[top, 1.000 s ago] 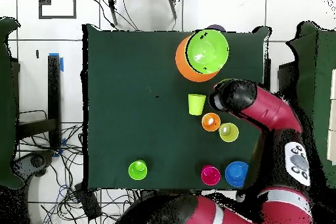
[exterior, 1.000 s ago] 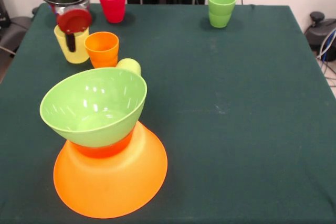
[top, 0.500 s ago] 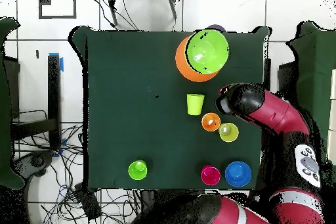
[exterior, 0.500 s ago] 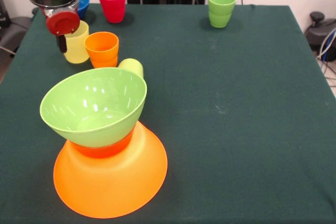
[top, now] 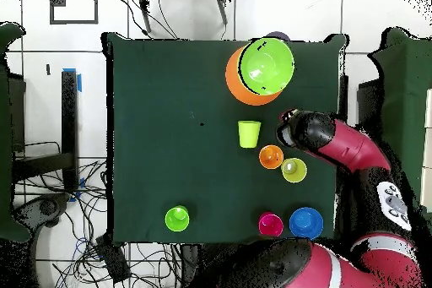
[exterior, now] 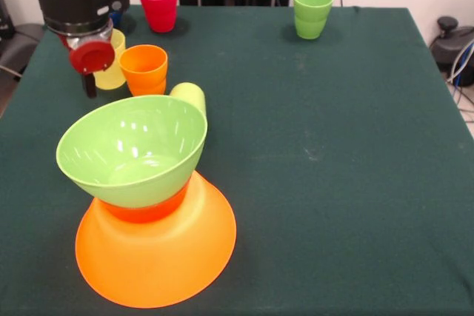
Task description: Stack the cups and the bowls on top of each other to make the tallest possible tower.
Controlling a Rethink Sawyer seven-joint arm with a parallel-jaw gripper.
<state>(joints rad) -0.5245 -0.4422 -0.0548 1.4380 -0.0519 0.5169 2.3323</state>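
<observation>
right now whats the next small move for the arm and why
Probably shift the gripper sideways and lower toward the tipped lime cup. The gripper hangs at the yellow cup's edge, apparently holding nothing, and the tower so far ends at the green bowl, which is open on top.

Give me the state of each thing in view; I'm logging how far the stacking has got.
Large orange bowl: upside down, tower base.
Small orange-red bowl: sandwiched between the two.
Lime green bowl: upright on top, empty.
Orange cup: upright, loose.
Yellow cup: upright, partly behind the tool.
Lime cup: loose, behind the tower.
Red cup: upright, loose.
Green cup: upright, apart.
Blue bowl: upright, unstacked.
</observation>
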